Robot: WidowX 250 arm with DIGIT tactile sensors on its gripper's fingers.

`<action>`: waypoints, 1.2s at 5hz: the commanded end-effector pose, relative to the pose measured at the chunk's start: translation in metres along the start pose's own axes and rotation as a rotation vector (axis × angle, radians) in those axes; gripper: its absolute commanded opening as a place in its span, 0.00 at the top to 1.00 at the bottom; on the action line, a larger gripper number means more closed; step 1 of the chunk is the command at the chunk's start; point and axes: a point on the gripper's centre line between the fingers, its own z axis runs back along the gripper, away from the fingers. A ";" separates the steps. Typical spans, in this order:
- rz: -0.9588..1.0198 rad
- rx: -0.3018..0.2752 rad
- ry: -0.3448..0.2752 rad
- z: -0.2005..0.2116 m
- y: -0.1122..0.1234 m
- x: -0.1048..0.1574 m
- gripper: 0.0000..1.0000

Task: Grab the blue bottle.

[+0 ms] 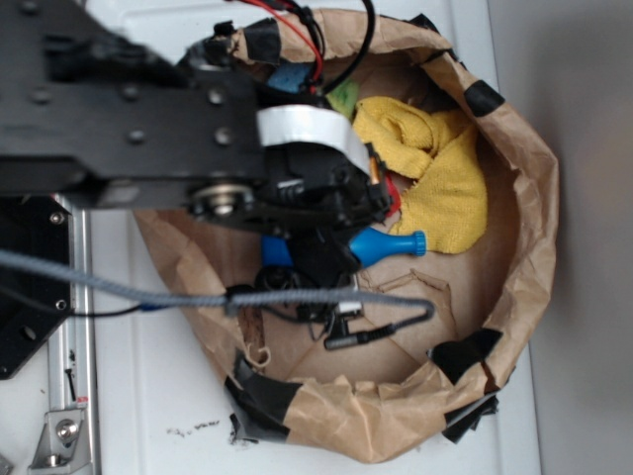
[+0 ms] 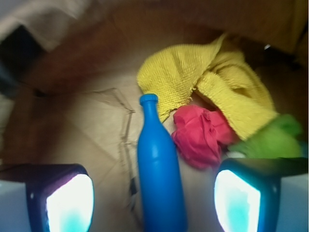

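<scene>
While gripper [image 2: 154, 203] hangs over blue bottle [image 2: 159, 179], jaws spread wide either side, not touching; yellow cloth [image 2: 212, 82] beside bottle's neck.

A brown paper bag [image 1: 514, 198] with rolled-down rim sits on a white surface [image 1: 148, 416]. On its floor lie the blue bottle [image 2: 159, 179], a yellow cloth [image 2: 212, 87], a red cloth [image 2: 200, 135] and a green cloth [image 2: 275, 140].

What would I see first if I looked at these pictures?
Probably the bright blue bottle, lying on the brown paper between the two fingers of the robot's open hand. Right beside it sits a crumpled red cloth, with a big yellow cloth behind it. Everything lies inside a crinkly brown paper bag with its sides rolled down.
</scene>
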 end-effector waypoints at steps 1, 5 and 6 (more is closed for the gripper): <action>-0.257 -0.011 0.022 -0.044 -0.029 0.003 0.00; -0.404 0.103 -0.013 0.041 -0.030 0.038 1.00; -0.331 0.044 0.033 0.092 -0.025 0.033 1.00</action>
